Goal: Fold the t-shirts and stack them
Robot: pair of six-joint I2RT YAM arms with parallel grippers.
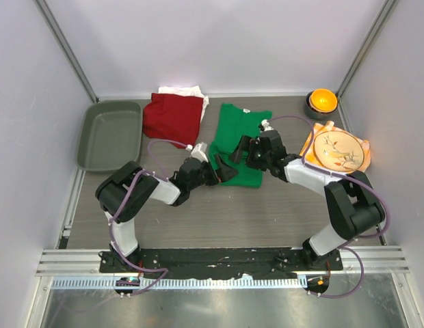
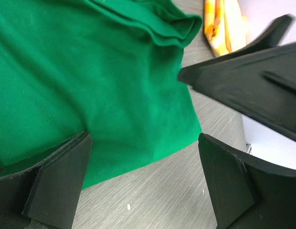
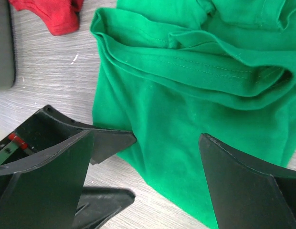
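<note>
Green t-shirt (image 1: 234, 126) beneath both bent arms, left pincer (image 1: 224, 171) and right pincer (image 1: 241, 150) each wide apart above it.

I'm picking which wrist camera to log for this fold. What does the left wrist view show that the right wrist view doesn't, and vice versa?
Only the left wrist view: a strip of the orange-yellow checked napkin at the top edge.
Only the right wrist view: a corner of the dark red t-shirt and the grey tray at far left.
Both: the green t-shirt on the wood-grain table, with the left gripper and the right gripper open over it.
</note>
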